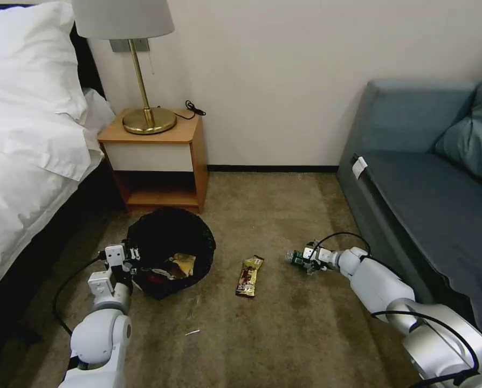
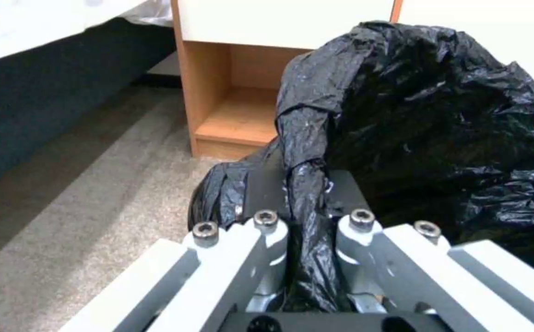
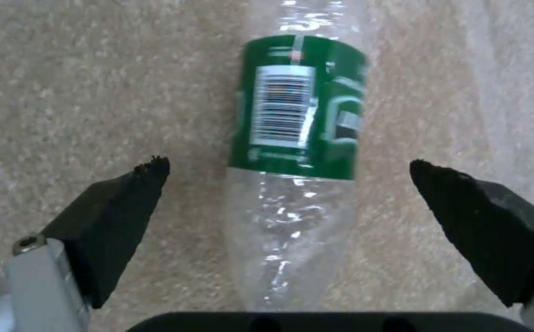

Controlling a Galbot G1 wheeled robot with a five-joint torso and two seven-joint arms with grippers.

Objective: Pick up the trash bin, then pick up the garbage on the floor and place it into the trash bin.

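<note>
Left gripper (image 2: 304,221) reaches forward low, pinching the black bag at the trash bin (image 1: 171,253) rim beside the nightstand (image 1: 155,161). Right gripper (image 3: 288,184) stretched low over carpet, fingers spread around the bottle (image 3: 294,138). Snack wrapper (image 1: 249,276) lies between.

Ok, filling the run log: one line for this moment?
left gripper shut on trash bin rim | right gripper open around bottle | snack bar wrapper on carpet

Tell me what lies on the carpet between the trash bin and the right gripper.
In the head view, the brown-gold snack bar wrapper lies on the carpet between the trash bin and the right gripper; the rest is bare.
</note>
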